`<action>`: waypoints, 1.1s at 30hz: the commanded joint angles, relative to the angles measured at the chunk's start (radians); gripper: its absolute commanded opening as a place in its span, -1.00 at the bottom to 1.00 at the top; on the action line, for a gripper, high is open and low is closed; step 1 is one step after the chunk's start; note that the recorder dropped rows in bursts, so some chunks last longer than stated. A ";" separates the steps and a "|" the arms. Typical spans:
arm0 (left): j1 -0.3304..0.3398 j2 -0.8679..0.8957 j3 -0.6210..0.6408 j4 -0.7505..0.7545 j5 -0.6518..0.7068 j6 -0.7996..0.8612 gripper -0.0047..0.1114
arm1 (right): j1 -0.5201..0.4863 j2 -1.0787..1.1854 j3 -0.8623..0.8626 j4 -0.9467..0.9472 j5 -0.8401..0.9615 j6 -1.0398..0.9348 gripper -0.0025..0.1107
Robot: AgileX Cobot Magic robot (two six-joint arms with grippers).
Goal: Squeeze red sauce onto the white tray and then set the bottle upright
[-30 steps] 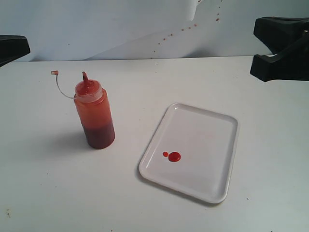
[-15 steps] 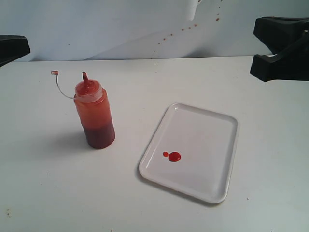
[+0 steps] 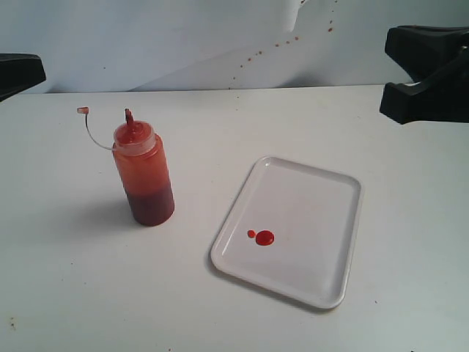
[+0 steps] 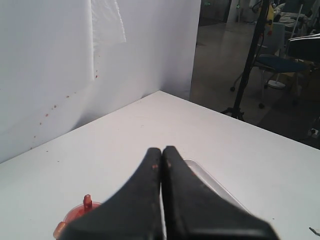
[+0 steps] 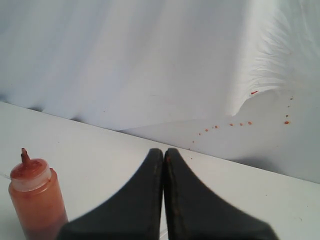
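The bottle [image 3: 143, 176] stands upright on the table left of centre, red-orange with darker sauce at its base; its small cap [image 3: 83, 111] hangs off a thin tether. The white tray [image 3: 293, 229] lies to its right with two round blobs of red sauce [image 3: 262, 237] near its left side. My left gripper [image 4: 162, 151] is shut and empty, raised back from the bottle [image 4: 80, 216], with the tray's rim [image 4: 202, 173] just beyond its fingers. My right gripper [image 5: 163, 152] is also shut and empty, well away from the bottle [image 5: 35, 197].
A white backdrop sheet [image 3: 183, 44] with small red splatter marks hangs behind the table. Black arm parts sit at the far left edge [image 3: 18, 72] and upper right [image 3: 429, 73] of the exterior view. Chairs and stands [image 4: 270, 60] lie beyond the table's end.
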 commanded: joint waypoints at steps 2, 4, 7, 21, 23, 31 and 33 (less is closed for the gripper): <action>-0.005 -0.005 -0.005 -0.003 -0.004 -0.002 -0.92 | -0.008 -0.001 0.007 0.003 -0.011 -0.001 -0.96; -0.005 -0.005 -0.005 -0.003 -0.004 -0.002 -0.92 | -0.008 -0.001 0.007 0.003 -0.011 -0.001 -0.96; -0.005 -0.005 -0.005 -0.003 -0.004 -0.002 -0.92 | -0.008 -0.001 0.007 0.003 -0.011 -0.001 -0.96; -0.005 -0.209 -0.005 0.096 -0.004 -0.130 -0.92 | -0.008 -0.001 0.007 0.003 -0.011 -0.001 -0.96; -0.005 -0.327 -0.003 0.181 -0.004 -0.143 -0.92 | -0.008 -0.001 0.007 0.003 -0.011 -0.001 -0.96; -0.005 -0.762 0.240 0.109 0.587 -0.454 -0.92 | -0.008 -0.001 0.007 0.003 -0.011 -0.001 -0.96; -0.005 -0.852 0.315 0.109 0.634 -0.458 -0.92 | -0.008 -0.001 0.007 0.003 -0.011 -0.001 -0.96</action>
